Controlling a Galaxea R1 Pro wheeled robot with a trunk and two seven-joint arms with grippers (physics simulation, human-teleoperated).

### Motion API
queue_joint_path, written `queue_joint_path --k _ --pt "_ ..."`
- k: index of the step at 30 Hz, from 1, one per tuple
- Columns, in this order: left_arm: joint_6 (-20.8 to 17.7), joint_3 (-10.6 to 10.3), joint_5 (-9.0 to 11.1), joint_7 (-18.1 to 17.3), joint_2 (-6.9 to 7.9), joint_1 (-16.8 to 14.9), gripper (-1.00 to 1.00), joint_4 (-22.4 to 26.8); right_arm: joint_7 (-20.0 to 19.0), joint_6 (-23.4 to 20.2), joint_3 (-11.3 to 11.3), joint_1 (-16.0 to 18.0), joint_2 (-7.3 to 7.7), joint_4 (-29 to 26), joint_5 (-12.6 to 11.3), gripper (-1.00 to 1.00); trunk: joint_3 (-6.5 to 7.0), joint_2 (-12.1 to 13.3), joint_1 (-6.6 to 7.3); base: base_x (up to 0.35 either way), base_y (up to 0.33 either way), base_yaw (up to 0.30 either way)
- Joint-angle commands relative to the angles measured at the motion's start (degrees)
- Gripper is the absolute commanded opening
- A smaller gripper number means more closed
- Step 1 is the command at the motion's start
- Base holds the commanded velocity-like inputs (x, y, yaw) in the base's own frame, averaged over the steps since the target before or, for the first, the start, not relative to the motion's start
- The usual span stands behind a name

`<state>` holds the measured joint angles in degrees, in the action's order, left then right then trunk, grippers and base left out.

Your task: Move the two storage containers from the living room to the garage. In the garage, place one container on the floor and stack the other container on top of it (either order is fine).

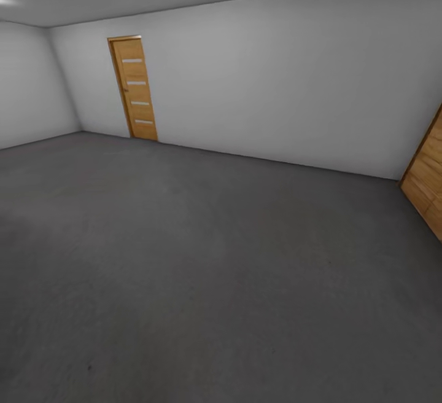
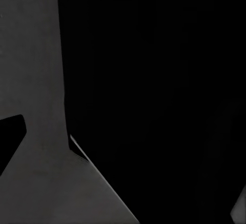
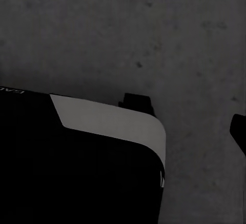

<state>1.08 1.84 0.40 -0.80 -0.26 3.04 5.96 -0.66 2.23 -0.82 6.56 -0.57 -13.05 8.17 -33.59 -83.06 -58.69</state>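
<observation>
I am in the garage, with the dark grey concrete-like floor (image 1: pixel 202 268) spreading out ahead and plain white walls (image 1: pixel 276 77) behind it. No orange-red storage container is in view. In the right wrist view a dark tip (image 3: pixel 239 131) juts in over the floor (image 3: pixel 154 34), beside my black body with a pale panel (image 3: pixel 113 121). The left wrist view shows a black mass (image 2: pixel 154 80) close up, grey floor (image 2: pixel 36 70) and another dark tip (image 2: pixel 10 139). Whether either gripper is open or shut is not visible.
A wood-panelled door (image 1: pixel 135 88) stands in the far wall, left of centre. Part of a second wooden door (image 1: pixel 428 182) shows at the right edge. The side wall (image 1: pixel 31 83) meets the far wall at the left corner.
</observation>
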Motion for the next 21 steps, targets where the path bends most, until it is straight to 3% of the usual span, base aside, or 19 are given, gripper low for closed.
queue_joint_path --k 1,21 --pt "0.06 0.18 0.04 -0.08 -0.01 0.04 1.0 0.1 -0.04 0.14 -0.06 0.03 -0.01 0.04 0.4 1.0 -0.11 -0.02 -0.03 0.341 0.0 0.199" --pt "0.06 0.18 0.04 -0.08 -0.04 0.04 1.0 0.11 -0.04 0.14 -0.06 0.03 -0.02 0.04 0.53 1.0 -1.31 -0.02 -0.03 0.341 0.0 0.221"
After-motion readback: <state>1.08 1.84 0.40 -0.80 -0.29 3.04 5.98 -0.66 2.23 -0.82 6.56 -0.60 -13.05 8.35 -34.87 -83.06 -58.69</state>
